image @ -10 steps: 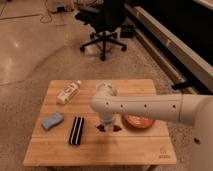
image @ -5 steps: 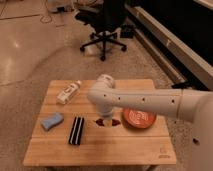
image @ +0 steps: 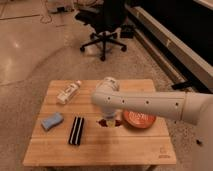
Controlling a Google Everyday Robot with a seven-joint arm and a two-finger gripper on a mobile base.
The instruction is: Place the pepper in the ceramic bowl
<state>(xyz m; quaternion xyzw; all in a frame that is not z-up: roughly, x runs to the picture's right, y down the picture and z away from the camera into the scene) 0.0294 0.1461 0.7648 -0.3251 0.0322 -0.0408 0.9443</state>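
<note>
Though parked low over the wooden table (image: 131, 146), just left of the ceramic bowl (image: 143, 120), hard to say of the gripper (image: 108, 118) whether open or clamped. Beneath it, pepper (image: 111, 124) as a dark red sliver, just outside the bowl's left rim. Bare wood along the front edge; striped bar (image: 76, 131), blue sponge (image: 52, 121), white bottle (image: 69, 92) leftward.

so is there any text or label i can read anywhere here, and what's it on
No text can be read.
white bottle: its label is too blurred to read.
small dark mark near a corner of the wooden table: too small to read.
ceramic bowl: no lettering visible.
gripper, low over the table beside the bowl: no lettering visible.
</note>
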